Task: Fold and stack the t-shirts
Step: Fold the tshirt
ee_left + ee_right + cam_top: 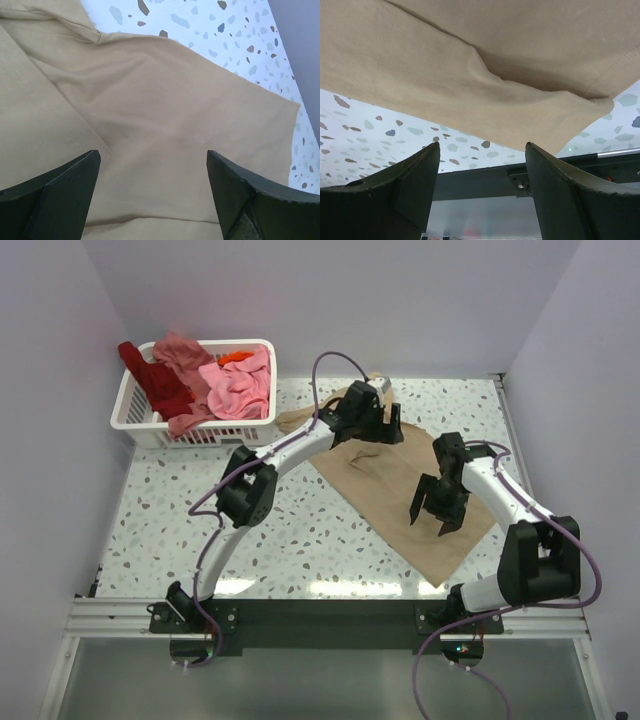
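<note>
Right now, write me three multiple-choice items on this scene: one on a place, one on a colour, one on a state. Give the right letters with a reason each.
1. Where is the tan shirt?
A. draped over an arm
B. lying on the table
C. on the floor

2. What colour is the basket?
A. white
B. blue
C. black

3. How is the left gripper?
A. shut on the shirt
B. open above the shirt
C. out of view

Answers:
1 B: the overhead view shows the cloth lying on the speckled tabletop.
2 A: its slatted walls and rim are white.
3 B: its wrist view shows the jaws standing wide apart with only the cloth below, nothing between them.
</note>
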Robot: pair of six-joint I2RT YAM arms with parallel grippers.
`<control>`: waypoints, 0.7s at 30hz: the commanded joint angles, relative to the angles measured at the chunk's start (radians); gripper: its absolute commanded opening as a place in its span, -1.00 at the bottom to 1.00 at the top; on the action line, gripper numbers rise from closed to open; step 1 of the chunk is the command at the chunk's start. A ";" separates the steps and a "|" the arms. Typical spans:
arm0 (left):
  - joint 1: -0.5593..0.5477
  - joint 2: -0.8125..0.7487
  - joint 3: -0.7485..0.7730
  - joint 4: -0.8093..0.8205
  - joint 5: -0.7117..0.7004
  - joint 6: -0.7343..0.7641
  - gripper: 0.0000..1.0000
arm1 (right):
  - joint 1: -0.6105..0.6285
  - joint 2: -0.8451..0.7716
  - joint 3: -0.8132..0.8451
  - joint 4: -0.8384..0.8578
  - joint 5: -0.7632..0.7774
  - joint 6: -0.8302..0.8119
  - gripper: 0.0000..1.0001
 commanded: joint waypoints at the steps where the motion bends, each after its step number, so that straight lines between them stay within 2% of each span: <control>1: 0.001 -0.040 -0.021 0.084 0.014 0.006 0.87 | 0.002 -0.018 0.015 0.001 0.010 -0.007 0.46; 4: 0.008 -0.068 -0.038 0.014 -0.080 0.008 0.90 | 0.001 0.002 0.040 0.004 0.031 -0.024 0.47; 5: 0.015 -0.073 -0.039 -0.020 -0.147 -0.012 0.90 | 0.001 0.019 0.046 0.009 0.036 -0.027 0.47; 8: 0.050 -0.097 -0.079 -0.140 -0.230 -0.079 0.92 | -0.004 0.060 0.089 0.015 0.066 -0.056 0.48; 14: 0.115 -0.171 -0.267 -0.168 -0.275 -0.143 0.93 | -0.042 0.155 0.132 0.067 0.114 -0.111 0.49; 21: 0.146 -0.110 -0.222 -0.215 -0.284 -0.156 0.93 | -0.049 0.253 0.108 0.141 0.113 -0.141 0.49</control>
